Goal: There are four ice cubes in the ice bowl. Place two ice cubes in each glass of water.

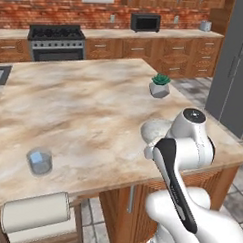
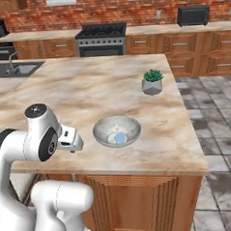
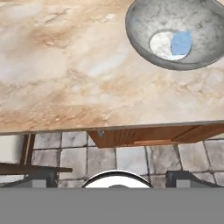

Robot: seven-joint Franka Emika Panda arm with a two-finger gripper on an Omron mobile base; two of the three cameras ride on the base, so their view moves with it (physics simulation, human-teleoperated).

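The ice bowl [image 2: 104, 128], wide and whitish-grey, sits near the island's front edge, and one light-blue ice cube [image 2: 120, 137] shows on its bottom. In the hand view the ice bowl [image 3: 144, 30] lies at the upper right with the ice cube [image 3: 181, 43] inside. My gripper [image 3: 114, 178] is open and holds nothing; it hangs off the counter's front edge, left of the bowl and apart from it. One glass of water [image 1: 39, 161] stands far left near the front edge, with a pale blue cube in it. The arm hides most of the ice bowl [image 1: 154, 128] in the left base view.
A small grey pot with a green plant [image 2: 152, 82] stands behind the bowl near the island's right edge. A padded chair [image 1: 35, 214] is tucked under the counter below the glass. A sink [image 2: 10, 69] is at the far left, and tiled floor lies beyond the counter's front edge.
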